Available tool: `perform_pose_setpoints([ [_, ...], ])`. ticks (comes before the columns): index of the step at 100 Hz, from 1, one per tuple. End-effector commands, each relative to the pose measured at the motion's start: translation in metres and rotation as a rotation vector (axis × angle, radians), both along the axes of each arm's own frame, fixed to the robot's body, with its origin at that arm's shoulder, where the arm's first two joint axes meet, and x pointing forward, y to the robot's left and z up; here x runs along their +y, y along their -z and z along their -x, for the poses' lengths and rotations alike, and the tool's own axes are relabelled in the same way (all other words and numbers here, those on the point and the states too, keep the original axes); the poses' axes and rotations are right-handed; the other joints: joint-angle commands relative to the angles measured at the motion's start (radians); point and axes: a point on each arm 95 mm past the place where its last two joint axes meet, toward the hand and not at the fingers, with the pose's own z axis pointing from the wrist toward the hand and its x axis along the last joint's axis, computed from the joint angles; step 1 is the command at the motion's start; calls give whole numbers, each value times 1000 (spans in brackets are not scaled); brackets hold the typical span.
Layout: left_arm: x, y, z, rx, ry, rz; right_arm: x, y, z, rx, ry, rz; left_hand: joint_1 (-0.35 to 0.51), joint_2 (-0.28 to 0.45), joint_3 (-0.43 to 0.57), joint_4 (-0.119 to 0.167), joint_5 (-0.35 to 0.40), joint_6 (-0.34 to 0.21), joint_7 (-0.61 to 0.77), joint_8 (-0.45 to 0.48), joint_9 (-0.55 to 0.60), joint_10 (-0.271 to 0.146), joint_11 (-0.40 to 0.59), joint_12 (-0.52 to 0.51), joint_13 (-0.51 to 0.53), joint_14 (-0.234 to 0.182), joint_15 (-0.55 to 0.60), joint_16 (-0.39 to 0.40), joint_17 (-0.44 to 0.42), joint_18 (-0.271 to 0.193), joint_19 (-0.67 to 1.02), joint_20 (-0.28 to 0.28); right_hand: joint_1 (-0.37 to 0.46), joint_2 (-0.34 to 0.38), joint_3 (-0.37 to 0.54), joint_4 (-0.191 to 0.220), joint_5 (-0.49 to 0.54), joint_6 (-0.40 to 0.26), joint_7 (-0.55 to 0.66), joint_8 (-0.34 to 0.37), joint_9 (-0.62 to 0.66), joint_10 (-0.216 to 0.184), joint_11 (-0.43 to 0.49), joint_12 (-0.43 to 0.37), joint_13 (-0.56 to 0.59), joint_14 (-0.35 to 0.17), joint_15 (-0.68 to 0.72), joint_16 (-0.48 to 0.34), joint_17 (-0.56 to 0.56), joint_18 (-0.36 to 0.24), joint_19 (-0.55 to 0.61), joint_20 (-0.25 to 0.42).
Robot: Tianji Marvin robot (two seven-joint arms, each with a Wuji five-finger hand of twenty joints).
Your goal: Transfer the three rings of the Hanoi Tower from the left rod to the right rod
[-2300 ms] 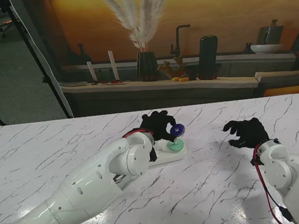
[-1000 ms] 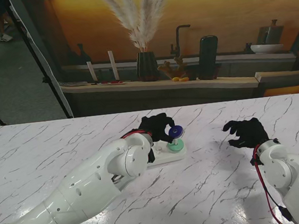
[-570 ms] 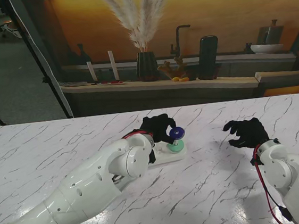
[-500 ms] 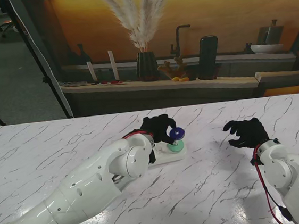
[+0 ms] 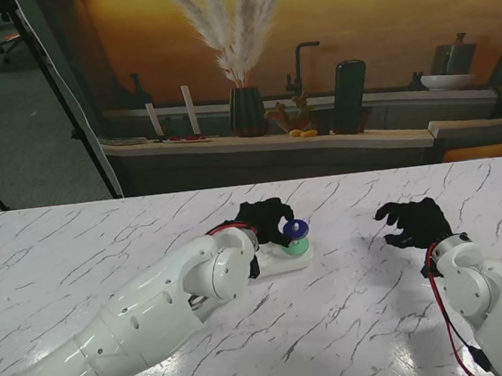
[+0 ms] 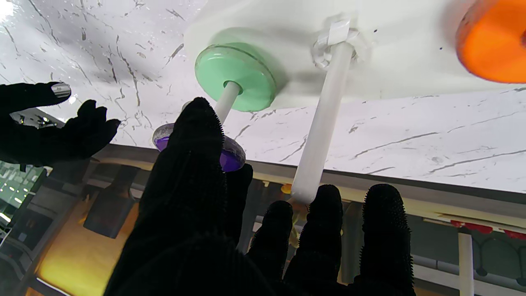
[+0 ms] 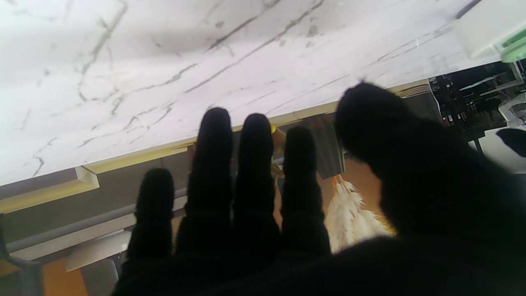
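No text, label or number is readable anywhere.

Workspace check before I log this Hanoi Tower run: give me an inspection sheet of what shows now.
Surface: white marble table, no spills seen.
Job's things: white base with three rods; green ring seated on the right rod; purple ring near that rod's top; orange ring at the left rod; middle rod bare.
Clutter: nothing seen on the table.
Hands: left hand pinches the purple ring; right hand open, hovering apart from the base.
Cables: red wire along the right forearm.
Surroundings: counter with vase of pampas grass, tripod at far left.
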Motion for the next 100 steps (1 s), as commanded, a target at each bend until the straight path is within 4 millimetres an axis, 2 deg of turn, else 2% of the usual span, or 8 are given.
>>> perform_pose_setpoints([
  [1,0,9,1,29,19,-5,3,4,3,7,-2,-6,48,3,74,52,17,-2,35,3,-19,20,16,11,5,7,25,13,6,21,53,21,11,2,9,48,6,8,16,7,9,-13,20,8,9,-9,24,10,-8,307,17,17],
  [11,2,13,0,37,31,-9,3,4,3,7,-1,-6,1,-34,105,60,-48,6,-44,-47,-54,22,8,5,-21,0,10,6,-10,11,35,7,11,3,10,48,5,8,15,7,9,-13,20,7,9,-11,24,9,-10,307,17,16],
  [14,2,15,0,42,40,-11,3,4,3,7,0,-6,-53,-60,163,46,-83,13,-89,-68,-78,24,0,0,-43,-4,-7,-4,-30,10,15,-5,11,3,10,48,6,8,16,7,9,-13,19,7,9,-11,24,9,-9,307,17,16],
  [25,4,16,0,60,71,-21,3,4,3,8,1,-5,-131,-88,173,33,-181,49,-211,-113,-159,25,-42,-15,-91,-11,-51,-17,-75,8,-38,-15,12,3,10,48,7,8,16,7,9,-14,19,7,8,-9,23,9,-9,306,18,17],
  [43,5,13,0,63,99,-35,2,4,3,10,1,-6,-201,-106,172,20,-252,75,-284,-133,-235,33,-85,-26,-137,-13,-104,-33,-116,14,-102,-20,12,4,10,48,7,8,16,7,10,-13,20,8,9,-9,24,9,-9,307,18,17],
  [55,7,9,-1,69,106,-38,3,4,3,9,0,-6,-229,-107,177,13,-271,82,-308,-142,-278,41,-96,-32,-157,-11,-134,-45,-131,20,-144,-23,12,4,10,48,8,8,16,7,12,-14,20,8,10,-11,25,10,-9,307,18,17],
  [77,12,1,0,42,93,-9,3,3,2,7,-3,-6,-253,-89,166,1,-273,79,-312,-147,-278,43,-103,-64,-162,-9,-150,-52,-135,24,-177,-20,11,5,9,48,9,9,17,7,13,-14,21,8,9,-10,24,9,-9,308,17,16],
  [100,32,-14,2,-3,74,3,4,2,1,1,-5,-7,-244,-71,147,-4,-248,72,-299,-142,-272,38,-86,-46,-150,-7,-147,-51,-127,28,-176,-9,10,6,9,48,9,8,16,6,12,-15,20,8,10,-10,25,10,-9,307,18,16],
])
